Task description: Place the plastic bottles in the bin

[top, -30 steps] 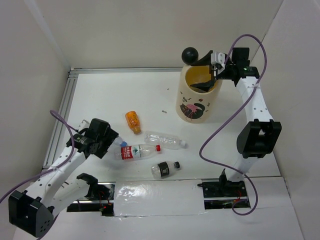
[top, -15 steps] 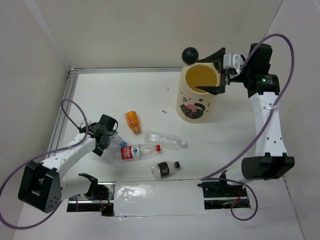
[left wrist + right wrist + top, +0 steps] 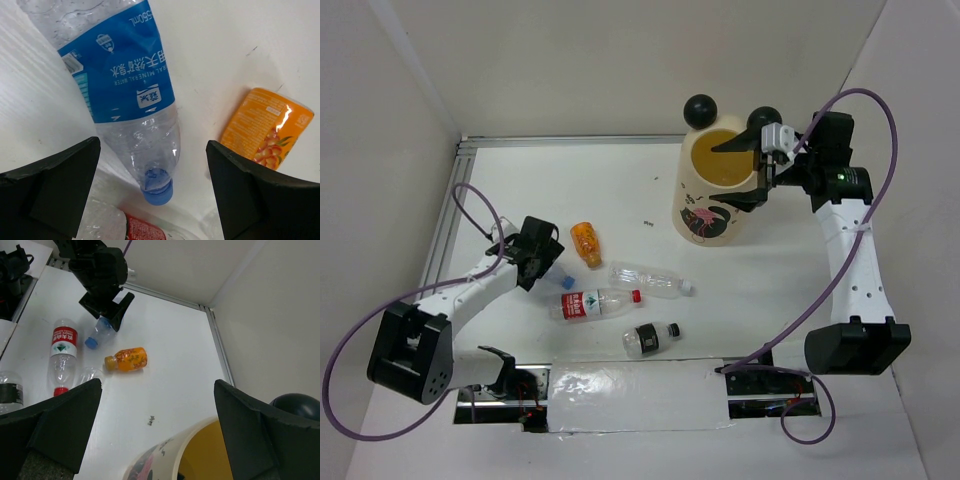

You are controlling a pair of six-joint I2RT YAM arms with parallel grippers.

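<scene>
The bin [image 3: 713,205], cream with a flamingo print and a yellow inside, stands at the back, just right of centre. My right gripper [image 3: 740,172] is open and empty over its right rim; the bin's rim [image 3: 200,456] shows between the jaws. My left gripper [image 3: 546,266] is open, its jaws either side of a blue-labelled bottle [image 3: 125,90] lying on the table, not gripping it. Also lying on the table are an orange bottle [image 3: 586,243], a clear bottle [image 3: 650,280], a red-labelled bottle [image 3: 592,302] and a black-labelled bottle [image 3: 648,338].
White walls close in the table on the left, back and right. A metal rail [image 3: 570,141] runs along the far edge and down the left side. The bin's black ball ears [image 3: 700,110] stick up beside my right gripper.
My right gripper has risen a little over the bin's right rim, open. My left gripper has moved down and forward along the blue-labelled bottle.
</scene>
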